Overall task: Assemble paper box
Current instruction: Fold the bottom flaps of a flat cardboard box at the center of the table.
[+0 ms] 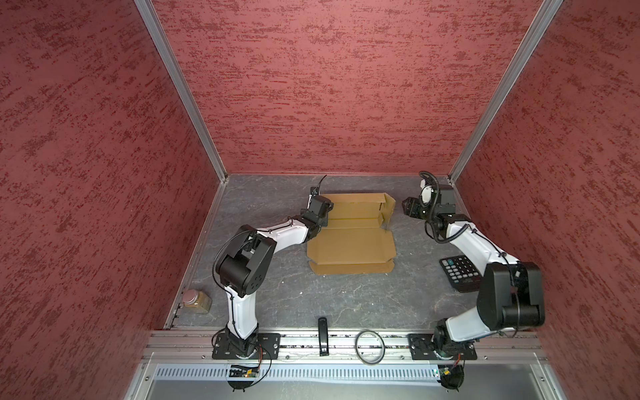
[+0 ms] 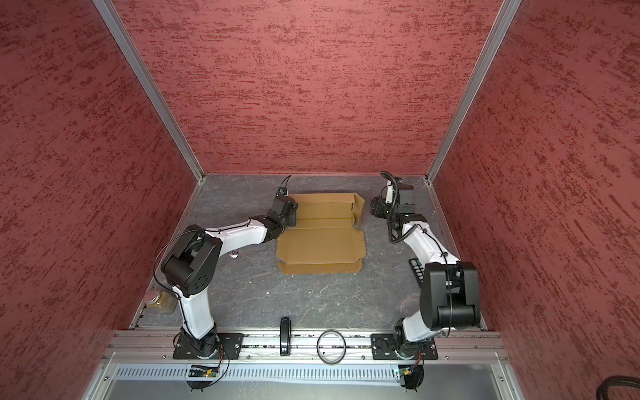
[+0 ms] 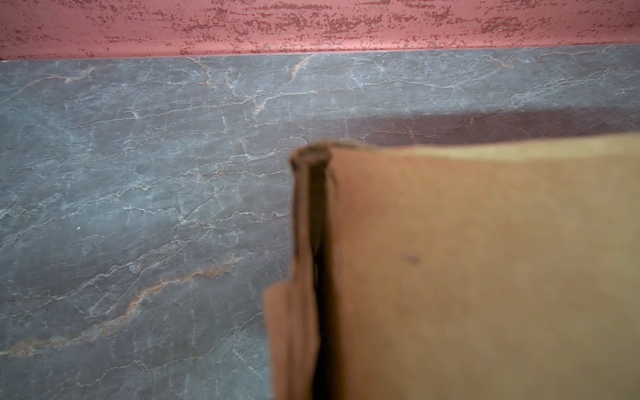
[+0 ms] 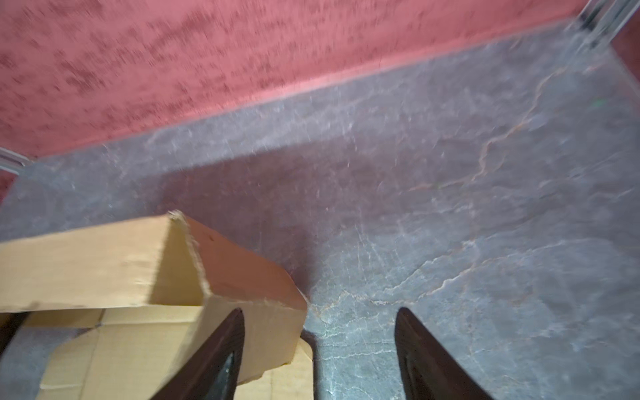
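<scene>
The paper box (image 1: 351,242) (image 2: 322,247) is a tan cardboard sheet lying at the back middle of the grey table, its rear wall and right side flap (image 1: 389,207) standing up. My left gripper (image 1: 327,207) (image 2: 294,211) is at the box's rear left corner. The lower right of the left wrist view is filled by blurred folded cardboard (image 3: 485,259) right at the jaws, and the fingers themselves are hidden. My right gripper (image 4: 318,310) (image 1: 407,207) is open just right of the raised right flap (image 4: 242,277). One of its fingers (image 4: 221,353) overlaps that flap, and the other is over bare table.
A black calculator (image 1: 459,272) lies under the right arm's forearm. A jar (image 1: 197,300) stands at the left table edge. A black bar-shaped object (image 1: 322,334) and a thin ring (image 1: 356,346) rest on the front rail. Red walls enclose three sides.
</scene>
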Motion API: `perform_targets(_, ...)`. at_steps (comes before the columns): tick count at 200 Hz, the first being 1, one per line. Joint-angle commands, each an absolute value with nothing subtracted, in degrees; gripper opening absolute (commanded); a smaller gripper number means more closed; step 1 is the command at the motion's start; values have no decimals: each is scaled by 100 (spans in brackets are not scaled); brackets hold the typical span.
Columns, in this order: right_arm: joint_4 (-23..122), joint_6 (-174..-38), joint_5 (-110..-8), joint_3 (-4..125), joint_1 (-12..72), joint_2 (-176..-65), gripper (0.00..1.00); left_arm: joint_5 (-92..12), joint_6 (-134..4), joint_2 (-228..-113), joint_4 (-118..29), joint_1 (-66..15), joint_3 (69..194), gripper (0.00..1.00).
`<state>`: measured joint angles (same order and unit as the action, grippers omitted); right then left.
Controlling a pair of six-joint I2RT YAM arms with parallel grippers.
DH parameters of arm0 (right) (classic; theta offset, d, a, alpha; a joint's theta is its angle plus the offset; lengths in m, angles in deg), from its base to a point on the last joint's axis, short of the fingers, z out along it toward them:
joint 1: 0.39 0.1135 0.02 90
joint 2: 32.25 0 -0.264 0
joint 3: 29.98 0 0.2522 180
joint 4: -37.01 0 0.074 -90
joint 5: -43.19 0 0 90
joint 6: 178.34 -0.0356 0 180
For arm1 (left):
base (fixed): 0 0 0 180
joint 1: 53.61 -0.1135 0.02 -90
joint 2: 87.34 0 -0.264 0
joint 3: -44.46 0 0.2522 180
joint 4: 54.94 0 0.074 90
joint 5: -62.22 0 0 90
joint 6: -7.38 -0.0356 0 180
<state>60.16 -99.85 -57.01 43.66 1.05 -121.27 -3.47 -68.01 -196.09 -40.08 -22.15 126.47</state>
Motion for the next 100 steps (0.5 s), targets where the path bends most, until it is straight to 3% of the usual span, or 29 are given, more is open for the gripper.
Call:
perform_targets(1, 6084, -9798, -5917, 4289, 84, -12352, 70, -413, -6873, -19538, -3805, -2224, 12589, 0)
perform_targets(100, 6084, -9255, -6359, 4251, 109, -12631, 71, -414, -6840, -19580, -3802, -2223, 12594, 0)
